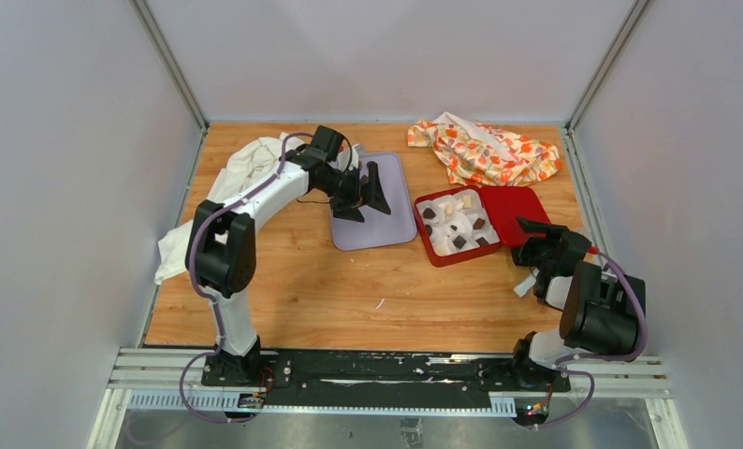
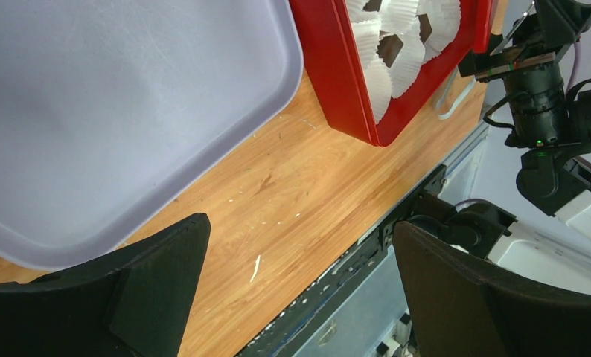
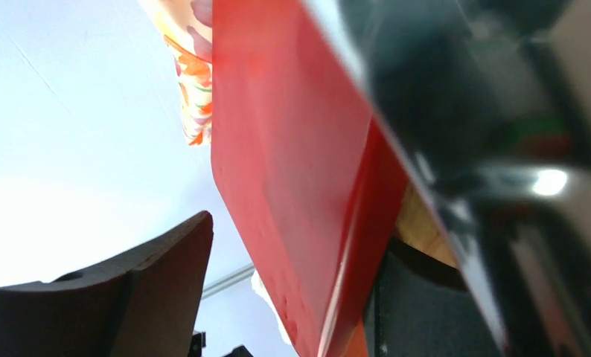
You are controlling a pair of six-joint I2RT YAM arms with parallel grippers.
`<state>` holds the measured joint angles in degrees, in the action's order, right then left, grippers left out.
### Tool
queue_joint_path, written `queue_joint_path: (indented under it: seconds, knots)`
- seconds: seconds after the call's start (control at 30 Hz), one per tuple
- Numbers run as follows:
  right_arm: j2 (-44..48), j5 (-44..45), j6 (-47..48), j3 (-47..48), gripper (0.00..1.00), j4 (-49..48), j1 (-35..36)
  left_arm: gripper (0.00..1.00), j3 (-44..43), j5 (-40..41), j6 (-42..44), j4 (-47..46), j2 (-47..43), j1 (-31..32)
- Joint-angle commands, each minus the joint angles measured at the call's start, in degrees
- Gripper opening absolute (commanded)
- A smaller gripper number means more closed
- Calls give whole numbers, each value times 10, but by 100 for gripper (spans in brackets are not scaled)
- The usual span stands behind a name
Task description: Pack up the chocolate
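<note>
Left jaws wide open, empty, above lavender tray (image 1: 398,192) mid-table. Right jaws open astride red lid (image 1: 510,208) near right table edge, beside red box (image 1: 425,236) holding chocolate (image 1: 459,241).

Left arm (image 1: 260,192), right arm (image 1: 597,313): white links, black joints, purple cables (image 1: 193,245). Left gripper (image 2: 300,227): black wedge-shaped fingers (image 2: 144,290).

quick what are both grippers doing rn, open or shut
left gripper: open, empty
right gripper: open, straddling the edge of the red lid, a gap showing on one side, not clamped on it
</note>
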<state>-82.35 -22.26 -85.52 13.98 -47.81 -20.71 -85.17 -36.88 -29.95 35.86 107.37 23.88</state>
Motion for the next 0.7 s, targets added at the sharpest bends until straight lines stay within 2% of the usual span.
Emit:
queue_joint_path:
  seconds: [0.0,0.47,0.67]
  knots:
    - [4,-13,7,10,67,-25,-10,99,-17,-6,11,16,10,5]
    - [27,-21,-4,16,40,-19,-10,99,-25,-7,9,16,19,9]
    - [39,-19,-8,14,32,-12,-11,99,-25,-7,9,16,19,11]
